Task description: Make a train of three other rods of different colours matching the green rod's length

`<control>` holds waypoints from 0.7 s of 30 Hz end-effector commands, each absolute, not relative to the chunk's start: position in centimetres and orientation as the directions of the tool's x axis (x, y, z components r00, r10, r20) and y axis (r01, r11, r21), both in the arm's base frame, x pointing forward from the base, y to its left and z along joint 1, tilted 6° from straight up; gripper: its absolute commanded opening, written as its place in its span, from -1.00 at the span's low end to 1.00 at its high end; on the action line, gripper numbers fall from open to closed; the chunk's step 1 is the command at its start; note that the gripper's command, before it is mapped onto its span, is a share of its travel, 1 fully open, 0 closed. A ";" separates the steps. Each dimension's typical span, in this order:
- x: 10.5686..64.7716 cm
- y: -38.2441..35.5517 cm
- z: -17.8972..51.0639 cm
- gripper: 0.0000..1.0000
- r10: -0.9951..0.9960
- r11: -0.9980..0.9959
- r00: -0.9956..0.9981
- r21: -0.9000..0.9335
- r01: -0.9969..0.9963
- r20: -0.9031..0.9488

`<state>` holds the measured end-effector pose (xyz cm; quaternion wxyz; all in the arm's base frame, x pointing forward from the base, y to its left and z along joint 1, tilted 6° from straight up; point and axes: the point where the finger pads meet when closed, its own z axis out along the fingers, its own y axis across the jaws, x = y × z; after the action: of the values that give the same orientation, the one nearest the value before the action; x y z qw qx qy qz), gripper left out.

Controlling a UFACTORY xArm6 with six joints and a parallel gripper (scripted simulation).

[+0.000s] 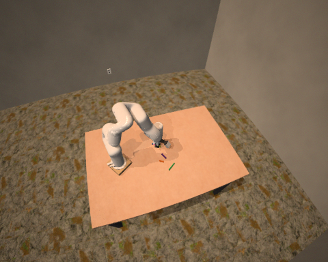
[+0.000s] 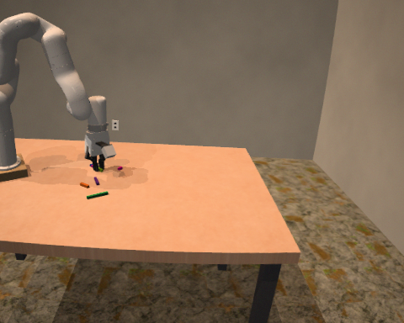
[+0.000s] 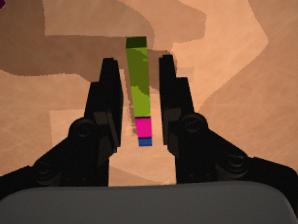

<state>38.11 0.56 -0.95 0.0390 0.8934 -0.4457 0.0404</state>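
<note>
Gripper (image 3: pixel 141 96) fingers stand spread, holding nothing, straddling without touching a flat line of 3 rods: lime rod (image 3: pixel 139 80), magenta rod (image 3: pixel 144 127), blue rod (image 3: pixel 145 141).

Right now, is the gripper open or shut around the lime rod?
Open. In the wrist view the gripper straddles the lime rod with table showing between it and each finger.

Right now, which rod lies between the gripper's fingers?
The lime rod, flat on the table between the open fingers, magenta and blue pieces at its near end.
</note>
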 end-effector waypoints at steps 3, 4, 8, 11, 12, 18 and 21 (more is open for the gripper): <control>38.2 0.6 -0.8 -0.51 -0.793 -0.600 0.599 0.031 -0.800 0.109; 38.2 0.6 -0.7 -0.51 -0.793 -0.600 0.599 0.031 -0.800 0.109; 38.2 0.6 -0.4 -0.51 -0.793 -0.600 0.599 0.031 -0.800 0.109; 38.2 0.7 0.5 -0.51 -0.793 -0.600 0.599 0.031 -0.800 0.109; 38.2 0.8 0.9 -0.51 -0.793 -0.600 0.599 0.031 -0.800 0.109; 38.0 1.1 4.1 -0.51 -0.793 -0.600 0.599 0.031 -0.800 0.109; 38.0 1.3 5.7 -0.51 -0.793 -0.600 0.599 0.031 -0.800 0.109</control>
<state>38.04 1.04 2.97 0.0384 0.8934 -0.4456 0.0415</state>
